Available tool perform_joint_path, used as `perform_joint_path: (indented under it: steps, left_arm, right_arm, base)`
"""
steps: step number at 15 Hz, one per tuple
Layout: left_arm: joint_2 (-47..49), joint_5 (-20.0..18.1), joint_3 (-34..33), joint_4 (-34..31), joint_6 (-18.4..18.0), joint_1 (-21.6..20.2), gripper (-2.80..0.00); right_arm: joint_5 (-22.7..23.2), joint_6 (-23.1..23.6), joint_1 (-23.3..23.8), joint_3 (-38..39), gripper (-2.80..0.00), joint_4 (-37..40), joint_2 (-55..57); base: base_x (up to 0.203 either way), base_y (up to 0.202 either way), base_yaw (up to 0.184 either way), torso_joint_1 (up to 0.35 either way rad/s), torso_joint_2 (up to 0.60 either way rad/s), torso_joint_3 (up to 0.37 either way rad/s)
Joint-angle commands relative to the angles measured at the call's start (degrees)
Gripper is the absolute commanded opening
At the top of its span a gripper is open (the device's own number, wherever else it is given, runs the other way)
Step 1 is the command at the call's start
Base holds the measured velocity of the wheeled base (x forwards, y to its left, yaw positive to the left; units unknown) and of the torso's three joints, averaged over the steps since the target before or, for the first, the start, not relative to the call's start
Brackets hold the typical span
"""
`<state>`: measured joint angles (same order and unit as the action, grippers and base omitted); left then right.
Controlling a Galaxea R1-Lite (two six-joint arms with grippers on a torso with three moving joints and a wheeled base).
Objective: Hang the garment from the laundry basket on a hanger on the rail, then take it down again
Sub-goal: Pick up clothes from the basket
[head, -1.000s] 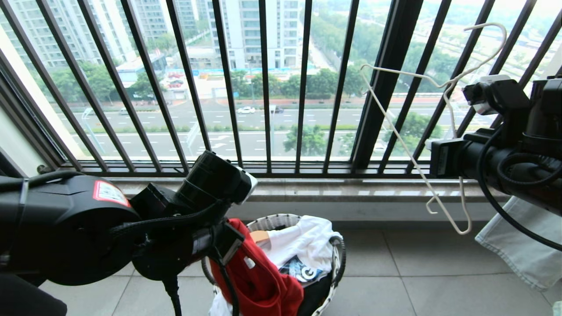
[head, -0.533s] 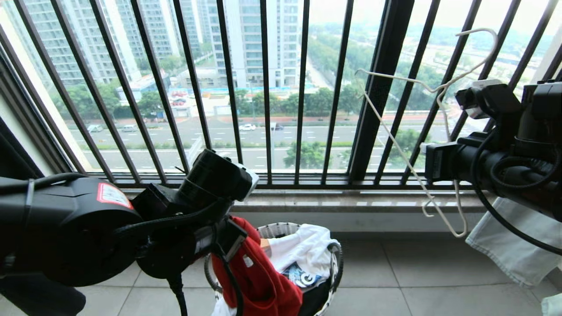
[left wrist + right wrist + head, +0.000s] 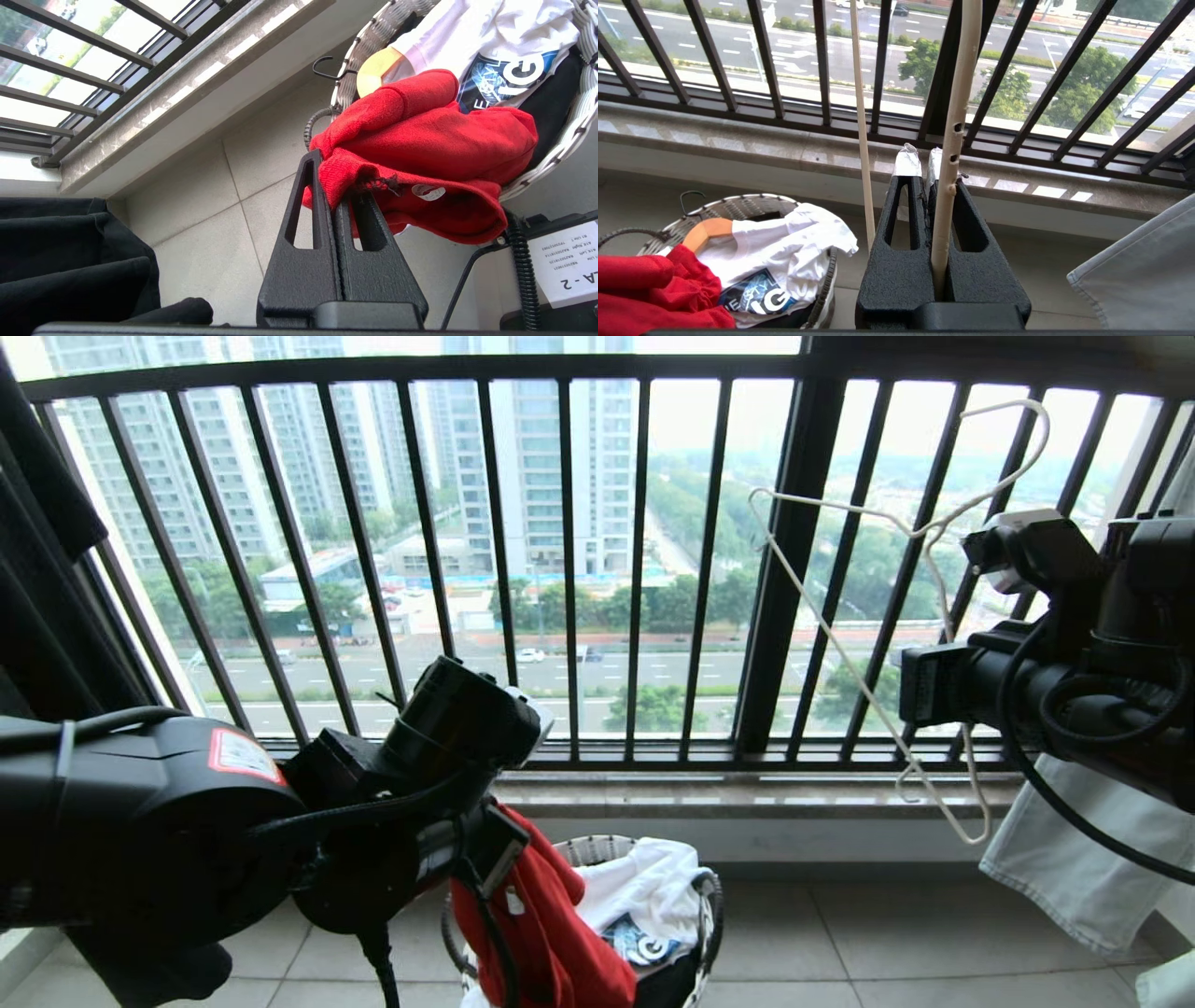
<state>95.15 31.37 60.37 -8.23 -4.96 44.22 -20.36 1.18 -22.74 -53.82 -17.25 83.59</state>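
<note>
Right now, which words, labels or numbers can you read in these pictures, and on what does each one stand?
"IG": large white letters on the blue print of the white T-shirt in the laundry basket; the smaller line above is cut off.
"A - 2": white paper label on the robot, partly cut off; its small print is too small to read.
Red-bordered sticker on the left arm: blurred, unreadable.
Small white label on the red garment: unreadable.

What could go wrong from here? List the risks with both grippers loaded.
1. The left gripper pinches only a bunched edge of the red T-shirt; the rest droops into the laundry basket, so the cloth may slip out or snag.
2. The right gripper clamps one thin bar of the wire hanger, which could swivel and strike the balcony railing close behind.
</note>
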Motion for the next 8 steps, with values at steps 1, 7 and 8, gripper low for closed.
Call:
perform_joint_path:
  steps: [1, 7, 8]
  left_arm:
    - [0.5, 0.2, 0.0, 0.1, 0.0, 0.0, -2.80]
    - [0.4, 0.2, 0.0, 0.0, 0.0, 0.0, -2.80]
    - [0.3, 0.2, 0.0, 0.1, 0.0, -0.1, -2.80]
  right_arm:
    - [-0.1, 0.0, -0.1, 0.0, -2.80, -0.1, 0.1]
    - [-0.1, 0.0, -0.1, 0.0, -2.80, -0.1, 0.1]
    - [-0.1, 0.0, -0.1, 0.0, -2.80, -0.1, 0.2]
  base:
    - [0.000, 0.000, 0.000, 0.007, 0.01, 0.204]
    - [0.000, 0.000, 0.000, 0.003, 0.00, 0.146]
    - [0.000, 0.000, 0.000, 0.006, 0.01, 0.053]
